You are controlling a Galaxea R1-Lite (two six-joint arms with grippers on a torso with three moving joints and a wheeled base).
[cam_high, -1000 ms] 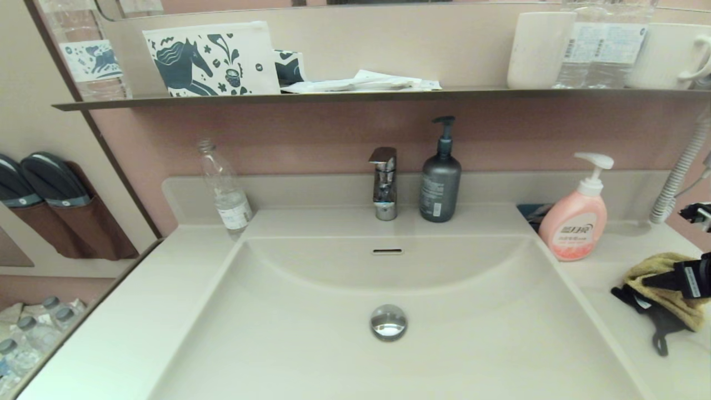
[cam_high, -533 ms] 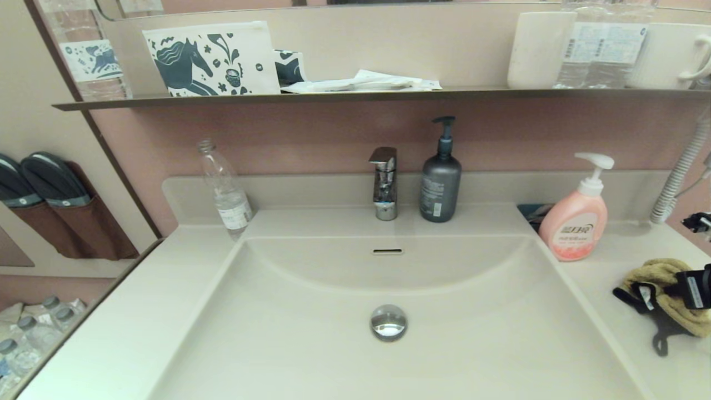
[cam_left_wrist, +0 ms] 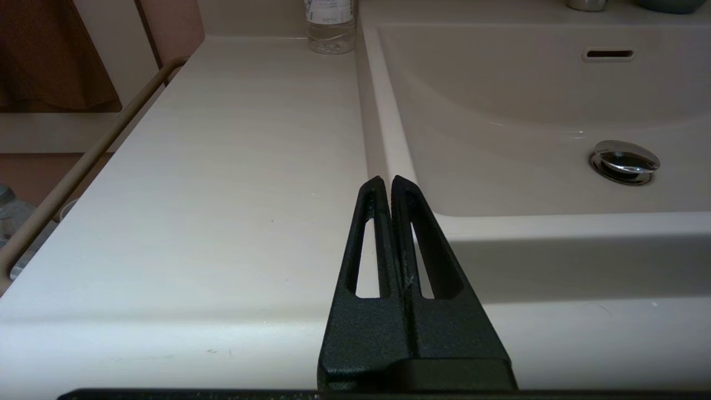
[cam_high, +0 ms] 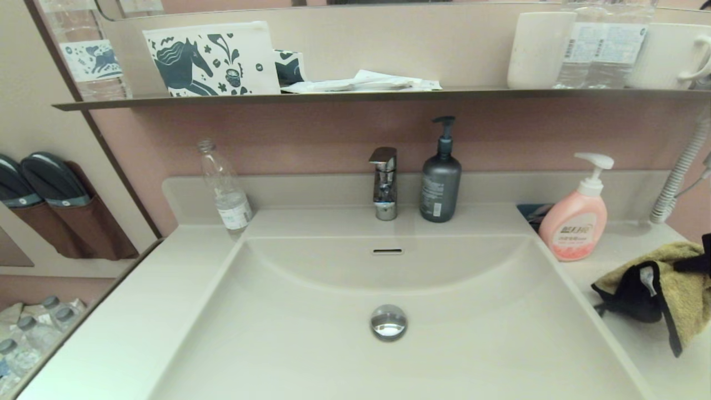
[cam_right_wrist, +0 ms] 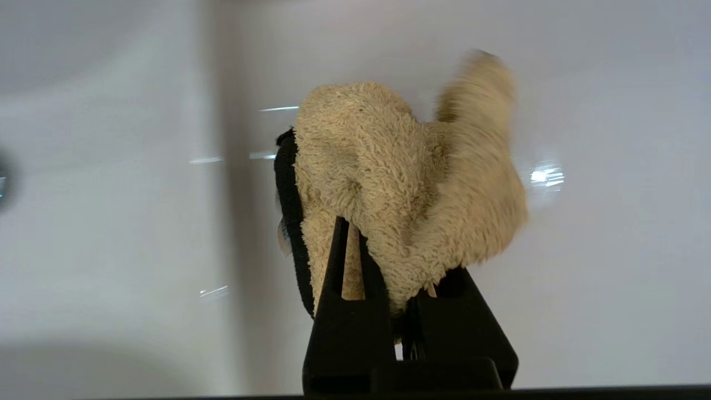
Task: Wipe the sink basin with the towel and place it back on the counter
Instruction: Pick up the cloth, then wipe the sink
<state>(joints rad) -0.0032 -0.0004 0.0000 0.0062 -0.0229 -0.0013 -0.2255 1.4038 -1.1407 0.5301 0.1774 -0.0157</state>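
Note:
The mustard-yellow towel (cam_high: 684,286) with black edging hangs off the counter (cam_high: 616,261) at the far right, just right of the sink basin (cam_high: 311,316). My right gripper (cam_right_wrist: 383,241) is shut on the towel (cam_right_wrist: 389,178), and the cloth bunches over its fingertips. In the head view only a black sliver of that gripper (cam_high: 704,255) shows at the frame's edge. The basin's chrome drain plug (cam_high: 388,321) and slot overflow (cam_high: 387,251) are bare. My left gripper (cam_left_wrist: 386,180) is shut and holds nothing. It hovers low over the counter's front (cam_left_wrist: 222,166), left of the basin (cam_left_wrist: 500,111).
A pink pump soap bottle (cam_high: 577,222) stands on the counter just behind the towel. At the back stand a grey pump bottle (cam_high: 440,178), the faucet (cam_high: 384,183) and a clear plastic bottle (cam_high: 225,191). A dark shelf (cam_high: 355,98) runs overhead, and a white corrugated hose (cam_high: 680,172) hangs at the right.
The towel has risen off the counter and now hangs spread from the right gripper. That gripper has slid rightward, nearly out of the head view.

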